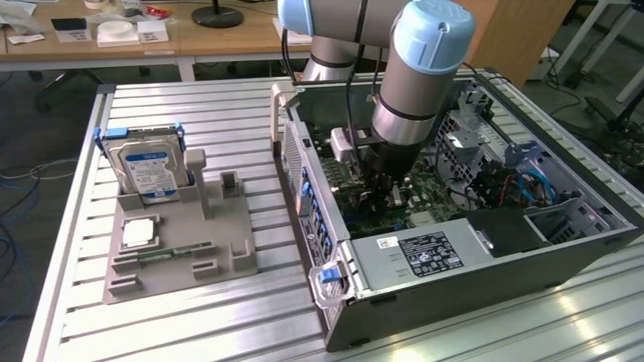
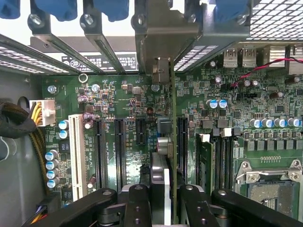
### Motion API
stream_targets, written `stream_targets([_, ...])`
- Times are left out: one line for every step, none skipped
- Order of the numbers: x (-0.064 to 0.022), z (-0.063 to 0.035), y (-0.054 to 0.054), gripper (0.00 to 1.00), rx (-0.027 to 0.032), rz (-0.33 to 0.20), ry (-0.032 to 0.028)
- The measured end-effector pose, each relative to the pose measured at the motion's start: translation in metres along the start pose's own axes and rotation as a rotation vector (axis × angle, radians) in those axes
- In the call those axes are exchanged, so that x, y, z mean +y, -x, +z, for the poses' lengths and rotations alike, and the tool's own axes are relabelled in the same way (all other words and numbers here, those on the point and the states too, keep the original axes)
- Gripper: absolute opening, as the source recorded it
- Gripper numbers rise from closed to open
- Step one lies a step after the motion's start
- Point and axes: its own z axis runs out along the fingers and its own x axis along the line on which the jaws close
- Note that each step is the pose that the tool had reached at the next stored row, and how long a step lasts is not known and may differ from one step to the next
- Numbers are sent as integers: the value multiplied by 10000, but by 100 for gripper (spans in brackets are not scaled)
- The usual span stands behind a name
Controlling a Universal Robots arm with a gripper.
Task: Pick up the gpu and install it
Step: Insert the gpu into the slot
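Pinched between my gripper's [image 2: 163, 198] two black fingers [image 2: 137, 208] is the gpu [image 2: 173, 142], which I see edge-on in the wrist view as a thin green card standing upright over the motherboard [image 2: 118, 109]. Its long edge runs along the board among the black expansion slots [image 2: 120, 151], and its metal bracket end reaches the rear slot openings of the case; I cannot tell whether it is fully seated. From the exterior view, my arm [image 1: 412, 83] reaches straight down into the open computer case [image 1: 563, 249], with the gripper [image 1: 378, 196] low over the board beside the silver power supply [image 1: 423, 256]. Well apart, toward the exterior view's left, a grey parts holder [image 1: 181, 249] on the slatted table [image 1: 201, 113] holds a blue-labelled hard drive [image 1: 149, 170] upright and a slim memory stick [image 1: 176, 253] standing on its long edge.
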Motion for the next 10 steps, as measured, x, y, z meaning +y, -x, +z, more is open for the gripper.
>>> stream_targets([0, -7, 2, 28, -11, 1, 1])
stream_targets([-1, -18, 3, 28, -21, 2, 0])
stream_targets([-2, -38, 3, 28, -5, 2, 9])
stream_targets([-1, -46, 2, 28, 2, 4, 17])
stream_targets([-1, -46, 2, 28, 0, 4, 21])
stream_targets([-1, -46, 2, 28, 1, 5, 26])
stream_targets([-1, -47, 2, 28, 2, 5, 31])
stream_targets([-1, -47, 2, 28, 4, 6, 36])
stream_targets([-1, -47, 2, 28, 7, 7, 42])
stream_targets([-1, -46, 2, 28, 10, 12, 46])
